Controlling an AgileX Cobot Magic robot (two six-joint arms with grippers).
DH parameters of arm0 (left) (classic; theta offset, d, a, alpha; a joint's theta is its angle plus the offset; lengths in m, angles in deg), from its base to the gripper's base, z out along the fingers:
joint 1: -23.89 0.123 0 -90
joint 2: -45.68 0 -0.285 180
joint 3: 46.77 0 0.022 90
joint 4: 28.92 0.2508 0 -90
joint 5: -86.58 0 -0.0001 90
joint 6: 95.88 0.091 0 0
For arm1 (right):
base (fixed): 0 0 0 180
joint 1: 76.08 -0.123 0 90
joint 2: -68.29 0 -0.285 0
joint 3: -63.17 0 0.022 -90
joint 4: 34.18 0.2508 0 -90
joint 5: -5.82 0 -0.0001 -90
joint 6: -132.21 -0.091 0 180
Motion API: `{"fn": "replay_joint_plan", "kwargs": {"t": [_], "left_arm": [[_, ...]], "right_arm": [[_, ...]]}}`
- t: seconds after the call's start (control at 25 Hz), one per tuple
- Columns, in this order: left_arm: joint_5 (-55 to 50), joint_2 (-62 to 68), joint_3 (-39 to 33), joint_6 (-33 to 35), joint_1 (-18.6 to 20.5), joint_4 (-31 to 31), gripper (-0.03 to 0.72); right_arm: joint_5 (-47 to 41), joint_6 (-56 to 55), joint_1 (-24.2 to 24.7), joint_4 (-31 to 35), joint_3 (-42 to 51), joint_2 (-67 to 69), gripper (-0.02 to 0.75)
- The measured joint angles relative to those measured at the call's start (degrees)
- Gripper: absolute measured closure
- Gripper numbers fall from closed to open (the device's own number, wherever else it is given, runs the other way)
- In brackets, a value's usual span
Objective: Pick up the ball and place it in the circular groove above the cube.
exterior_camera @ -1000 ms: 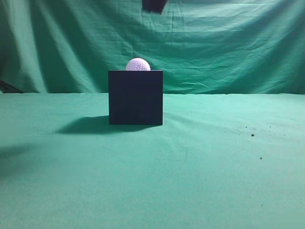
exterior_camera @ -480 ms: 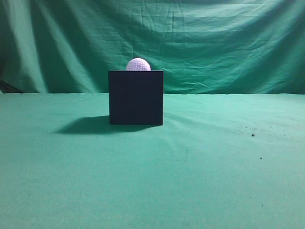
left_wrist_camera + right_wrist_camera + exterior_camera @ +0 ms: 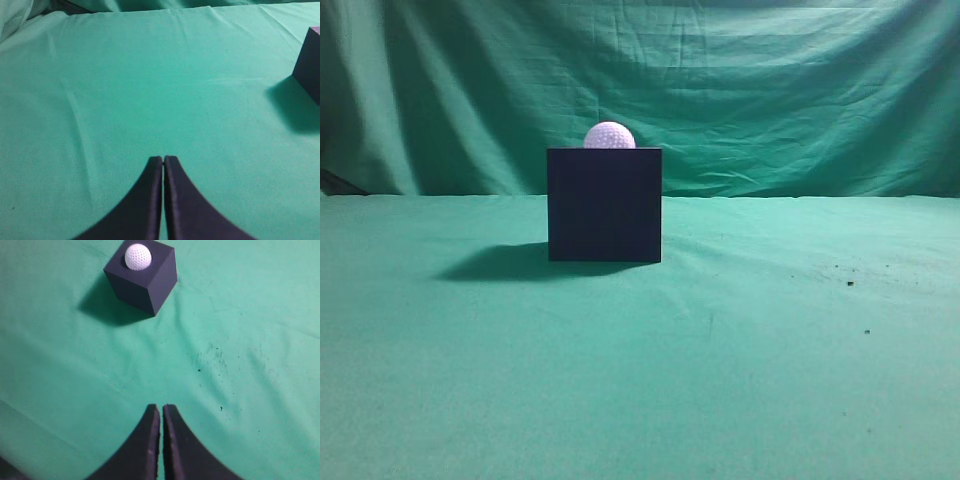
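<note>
Sitting on top of the cube [image 3: 605, 205], the ball [image 3: 609, 135] rests in the middle of the cube's upper face, its lower part sunk slightly below the top edge in the exterior view. From the right wrist view the white dimpled ball [image 3: 137, 256] lies centred on the dark cube [image 3: 145, 280], which stands on the green cloth of the desk [image 3: 740, 350] and throws a shadow to its left. A green curtain [image 3: 800, 90] hangs behind the desk. A few dark specks [image 3: 215, 357] dot the cloth between the cube and the right gripper.

The right gripper [image 3: 161, 412] hangs well apart from the cube, above bare cloth, with its two dark fingers [image 3: 150, 440] pressed together and nothing between them. The left gripper [image 3: 163, 162] also has its fingers [image 3: 147, 200] closed against each other and empty; in its view only a corner of the cube [image 3: 310, 62] shows at the right edge, well away from the fingertips. Neither gripper appears in the exterior view.
</note>
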Motion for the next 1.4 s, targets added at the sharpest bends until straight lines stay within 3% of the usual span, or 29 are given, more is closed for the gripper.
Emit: {"fn": "replay_joint_plan", "kwargs": {"t": [0.36,0.64,0.84,1.0,1.2,1.4], "left_arm": [[0.0,0.0,0.0,0.0,0.0,0.0,0.688],[0.0,0.0,0.0,0.0,0.0,0.0,0.688],[0.0,0.0,0.0,0.0,0.0,0.0,0.688],[0.0,0.0,0.0,0.0,0.0,0.0,0.688],[0.0,0.0,0.0,0.0,0.0,0.0,0.688],[0.0,0.0,0.0,0.0,0.0,0.0,0.688]], "right_arm": [[-2.9,0.5,0.0,-0.9,5.3,-15.0,0.738],[7.4,0.7,0.6,-6.0,13.6,-20.3,0.738],[23.3,1.2,9.1,-6.8,25.7,-28.9,0.738],[34.3,1.2,19.2,-6.9,36.6,-37.8,0.738],[40.8,1.4,29.5,-5.6,48.0,-45.7,0.738],[41.5,1.3,32.3,-4.5,54.4,-47.8,0.738]]}}
